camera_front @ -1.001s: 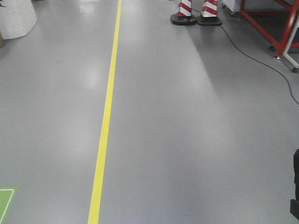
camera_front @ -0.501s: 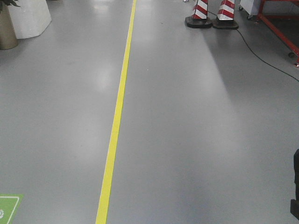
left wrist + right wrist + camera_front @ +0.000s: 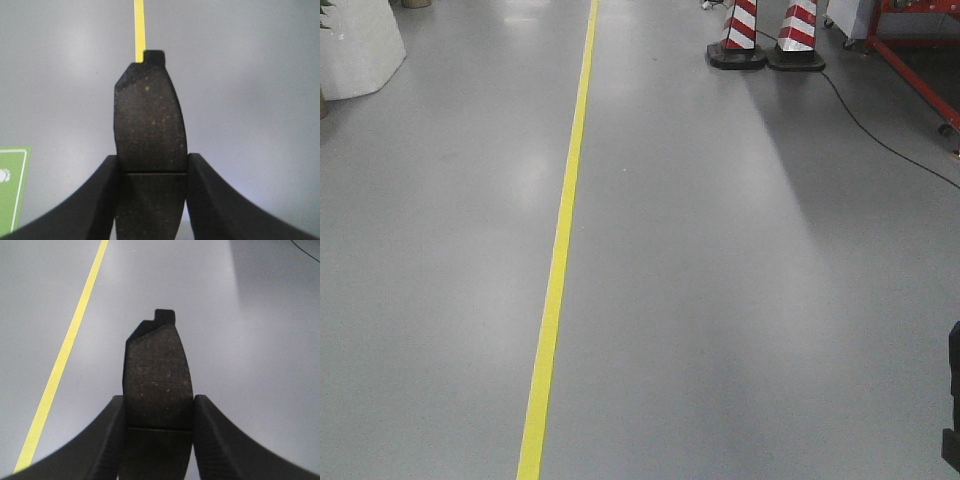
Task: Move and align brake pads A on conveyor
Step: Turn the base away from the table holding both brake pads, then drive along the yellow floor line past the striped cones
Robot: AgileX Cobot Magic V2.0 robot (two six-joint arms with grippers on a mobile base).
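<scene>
Front view, left to right: white bulky object [image 3: 355, 45] in the top left corner, then a yellow line [image 3: 560, 250] running up the grey floor [image 3: 720, 300]. Right of it, at the top, two red-and-white cones [image 3: 740, 35] stand side by side, touching or nearly so. A black cable [image 3: 861, 126] runs from the cones toward the right edge. A red frame [image 3: 910, 80] sits in the top right corner. A dark part [image 3: 953, 400] is cut off at the lower right edge; can't tell what it is.

Left wrist view: a green floor marking [image 3: 12, 190] is at the lower left. The left gripper [image 3: 152, 160] is clamped on the first brake pad [image 3: 149, 115], with one black finger [image 3: 95, 200] against each long side. The pad is held lengthwise and sticks out past the fingertips, its thin cross groove just behind them. The surface is dark and speckled, with a small notch tab at the far end. Grey floor lies below it, well apart.

Right wrist view: the yellow line crosses diagonally at left. The right gripper [image 3: 159, 400] is closed on the second brake pad [image 3: 157, 370] in the same way: a finger [image 3: 225, 445] pressed on each side, the groove just behind the tips, the tabbed far end pointing away. It is held above bare grey floor.
</scene>
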